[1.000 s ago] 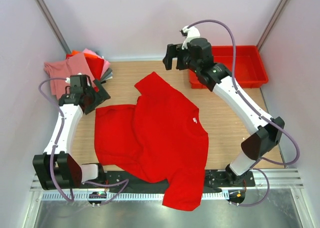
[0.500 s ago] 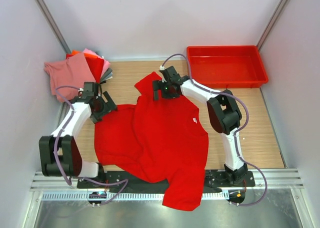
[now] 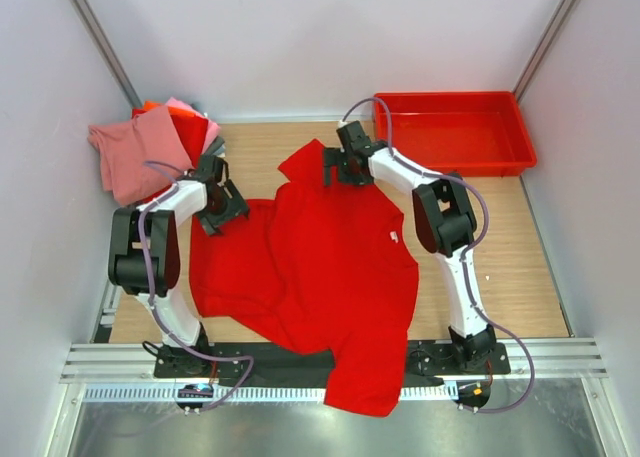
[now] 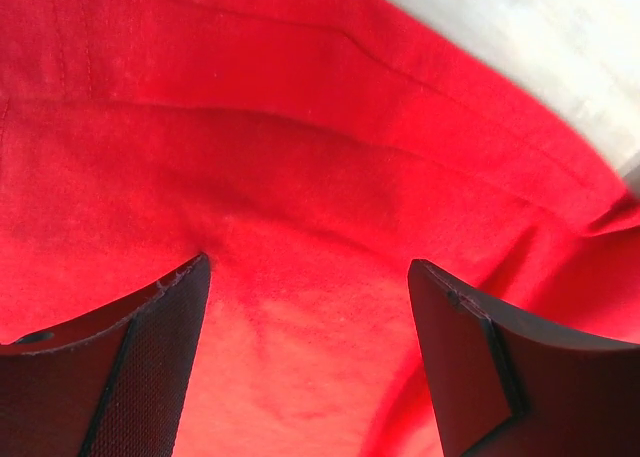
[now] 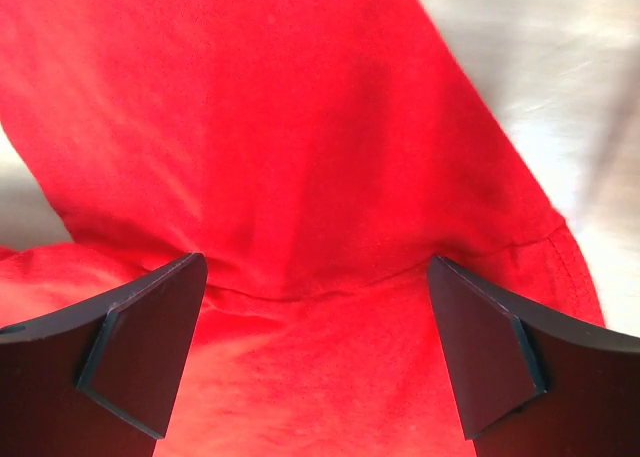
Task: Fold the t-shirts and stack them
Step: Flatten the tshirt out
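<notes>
one t-shirt (image 3: 320, 267) beneath both end effectors (image 3: 226, 207) (image 3: 337, 167)

Light: bright, even, from overhead
Shadows: soft and faint on the table (image 3: 500, 227) beside the red t-shirt (image 3: 330, 267)
Glare: table beyond the red t-shirt washed out pale in both wrist views
Focus: top view sharp; wrist views soft, table blurred
</notes>
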